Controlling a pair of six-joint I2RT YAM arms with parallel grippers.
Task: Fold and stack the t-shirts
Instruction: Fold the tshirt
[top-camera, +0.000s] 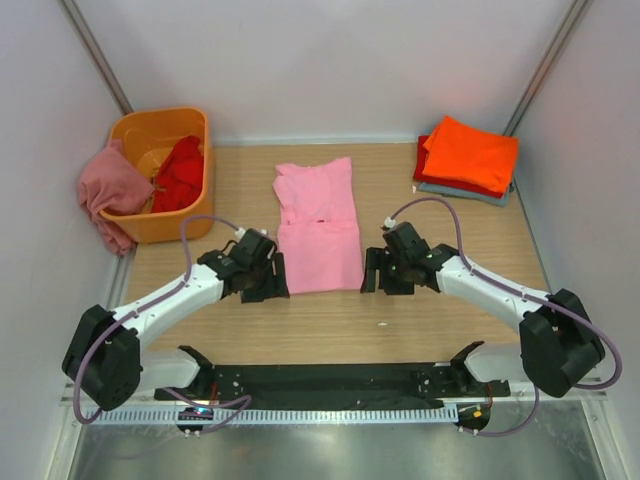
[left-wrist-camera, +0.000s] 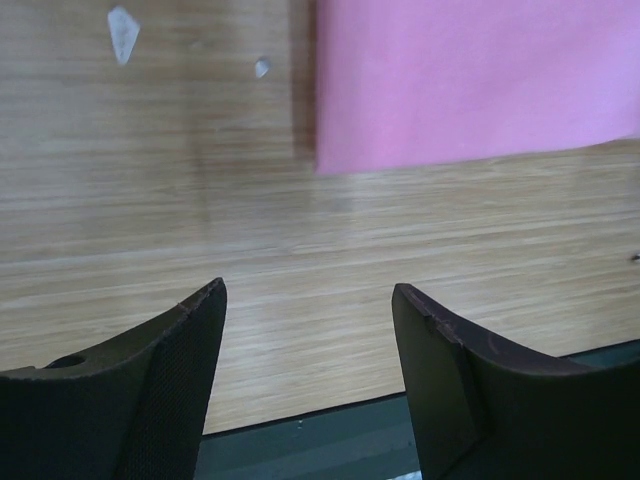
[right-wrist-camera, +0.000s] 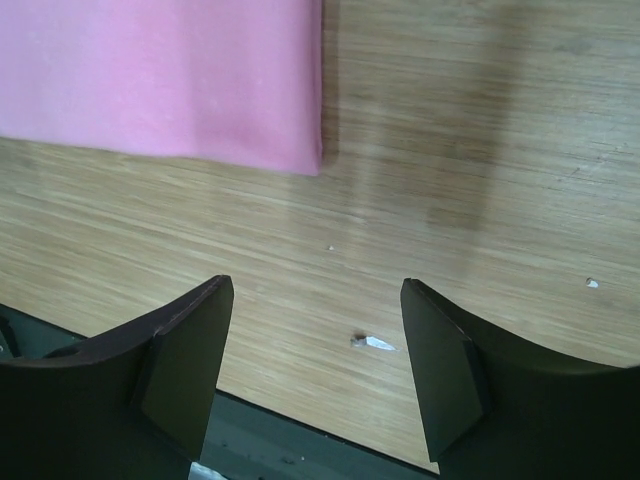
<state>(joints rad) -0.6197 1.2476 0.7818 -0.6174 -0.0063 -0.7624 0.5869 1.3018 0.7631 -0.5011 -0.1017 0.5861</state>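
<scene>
The right pincer (right-wrist-camera: 315, 350) hangs spread over the wooden table (right-wrist-camera: 480, 150), near the pink t-shirt's (right-wrist-camera: 160, 75) corner.

One orange tub (top-camera: 140, 128), two pincers (left-wrist-camera: 310, 295), six t-shirts (top-camera: 318, 225) (three in a stack (top-camera: 468, 155), two at the tub).

The pink t-shirt (top-camera: 318, 228) is reading as soft, matt cloth. The tabletop (top-camera: 400, 320) is showing smooth, faintly shiny wood grain. The orange tub (top-camera: 175, 226) is looking like rigid, smooth, slightly glossy plastic.
</scene>
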